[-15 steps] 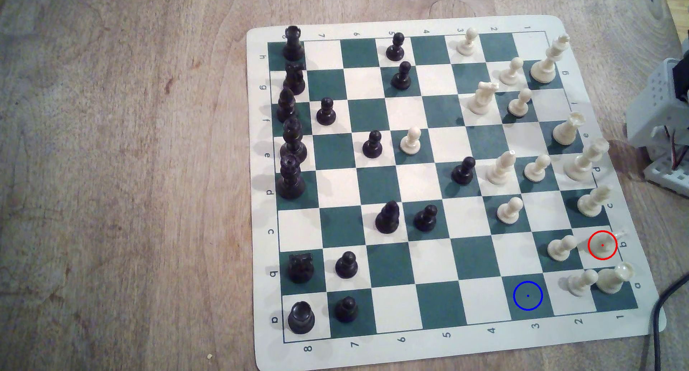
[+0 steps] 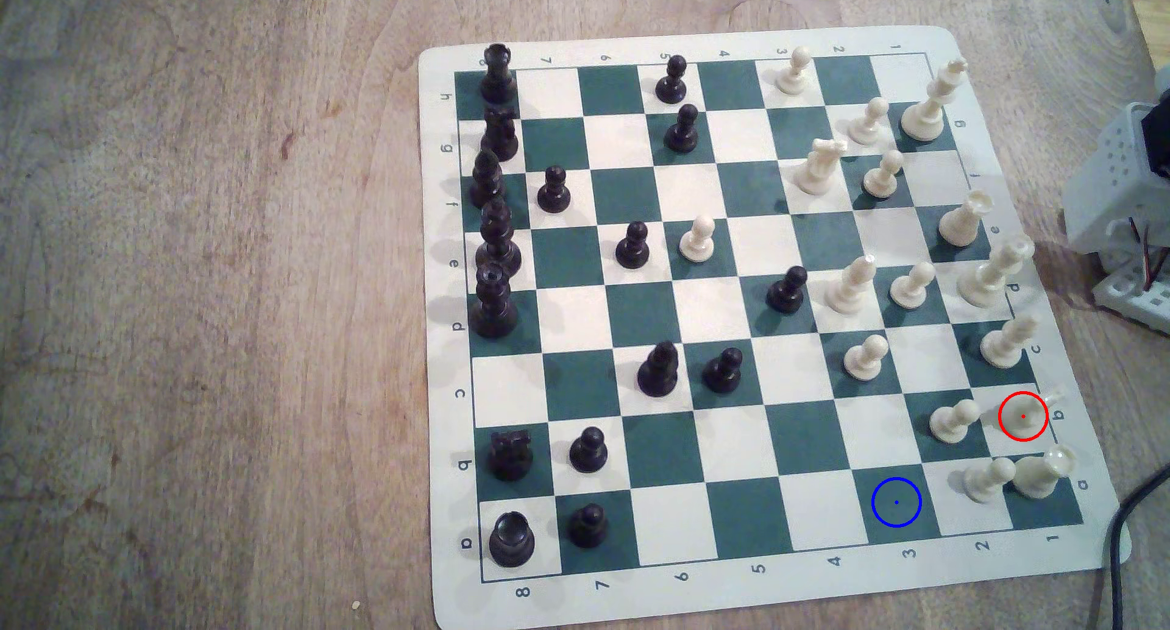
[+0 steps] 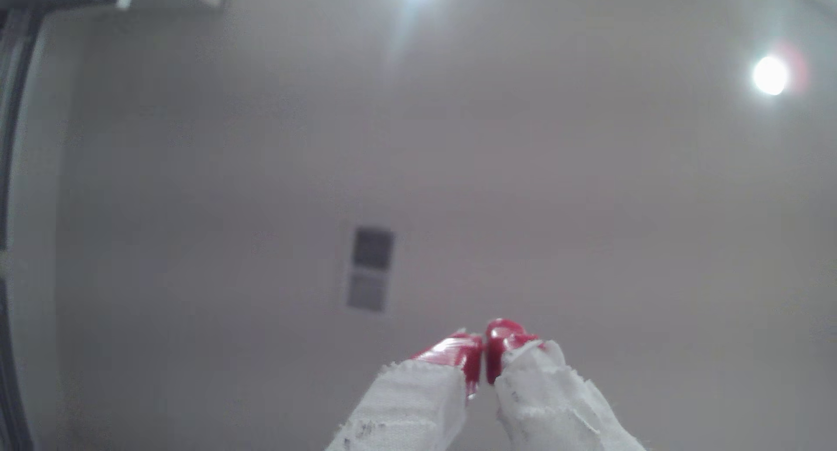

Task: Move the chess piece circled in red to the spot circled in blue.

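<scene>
Cream plastic knight (image 2: 1025, 415): stood on its red-ringed white square, ungrasped. Claw (image 3: 483, 358): red-tipped, clenched empty, aimed ceilingward, well apart from the knight and the blue-ringed green square (image 2: 896, 502); approach judged unstarted.

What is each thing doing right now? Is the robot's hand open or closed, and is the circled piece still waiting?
hand: closed, red tips together, holding nothing, pointing at the ceiling.
chess piece circled in red: standing on its white square, untouched.
spot circled in blue: dark green square, free.
cream pawn beside the circled piece: upright.
ceiling lights: on.
</scene>
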